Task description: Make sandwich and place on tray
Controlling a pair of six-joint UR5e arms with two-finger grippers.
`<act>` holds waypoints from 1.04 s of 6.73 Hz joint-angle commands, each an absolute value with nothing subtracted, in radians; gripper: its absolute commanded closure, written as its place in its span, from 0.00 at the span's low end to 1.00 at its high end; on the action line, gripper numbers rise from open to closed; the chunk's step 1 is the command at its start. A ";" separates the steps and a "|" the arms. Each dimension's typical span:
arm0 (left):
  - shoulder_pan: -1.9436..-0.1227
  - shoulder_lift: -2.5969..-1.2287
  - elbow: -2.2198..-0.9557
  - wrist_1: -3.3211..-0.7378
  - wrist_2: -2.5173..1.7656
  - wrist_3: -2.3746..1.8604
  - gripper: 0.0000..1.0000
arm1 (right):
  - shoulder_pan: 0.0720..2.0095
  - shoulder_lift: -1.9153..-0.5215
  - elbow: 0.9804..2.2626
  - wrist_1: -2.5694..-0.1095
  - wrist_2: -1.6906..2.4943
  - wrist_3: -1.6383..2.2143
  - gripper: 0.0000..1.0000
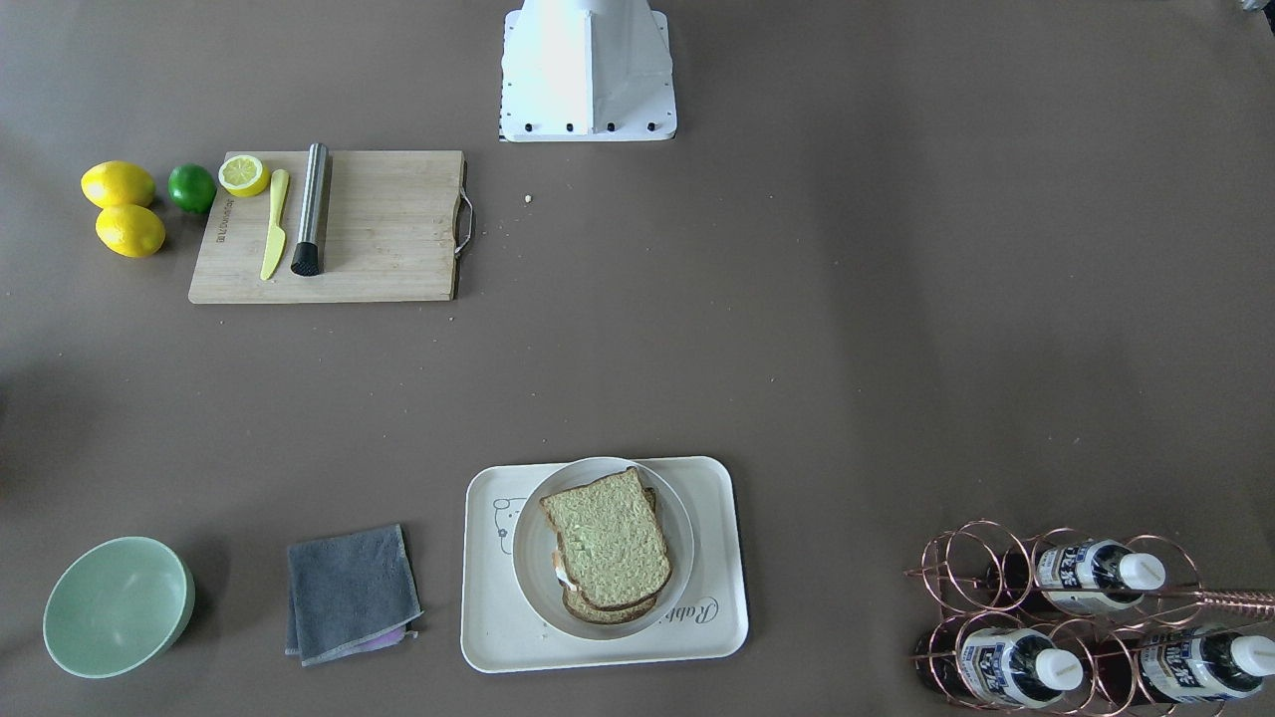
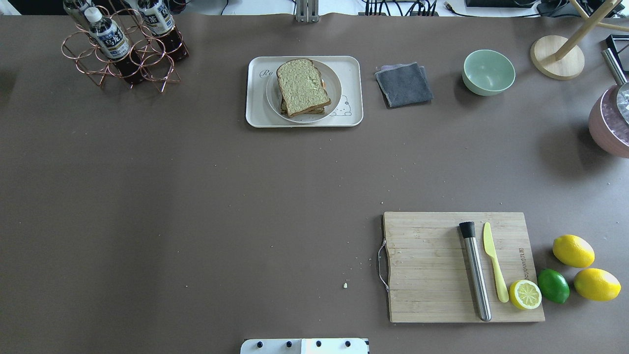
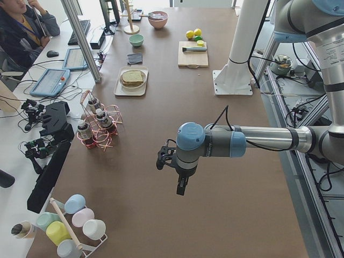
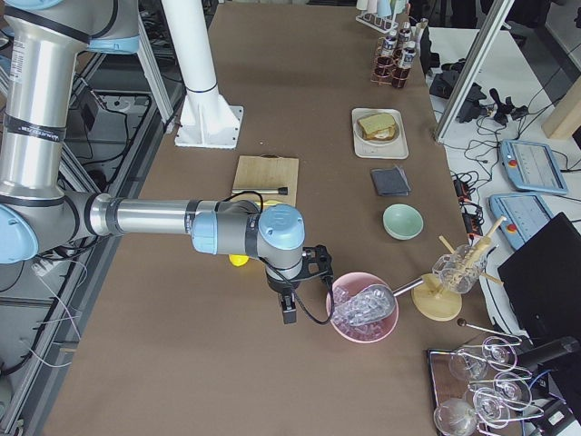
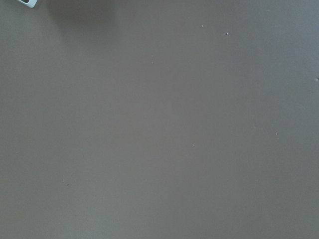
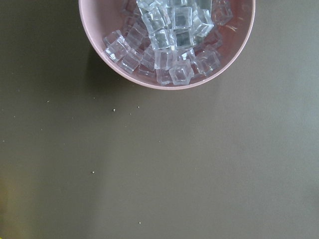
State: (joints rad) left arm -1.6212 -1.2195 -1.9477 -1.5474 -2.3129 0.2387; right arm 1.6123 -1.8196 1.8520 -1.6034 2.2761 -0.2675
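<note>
Judging from how things lie, the job looks finished. The sandwich (image 1: 606, 543) is stacked, a white egg edge peeking between its two slices, on a round white plate (image 1: 521, 554) that rests on the tray (image 1: 719, 612) at the far side of the surface. Nothing seems left to build or carry. My left tool (image 3: 181, 187) hangs over bare surface, well apart from the tray. My right tool (image 4: 288, 312) hangs near a pink bowl (image 2: 607, 130) of ice. Whether either is released or clenched I cannot tell.
</note>
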 commanded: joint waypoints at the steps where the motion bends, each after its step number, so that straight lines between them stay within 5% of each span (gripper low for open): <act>1: -1.621 -1.223 -1.963 -1.542 -2.356 0.239 0.03 | 1.592 -1.806 1.867 -1.605 2.280 -0.267 0.00; 7: -1.617 -1.230 -1.937 -1.548 -2.425 0.239 0.03 | 1.568 -1.805 1.913 -1.605 2.286 -0.265 0.00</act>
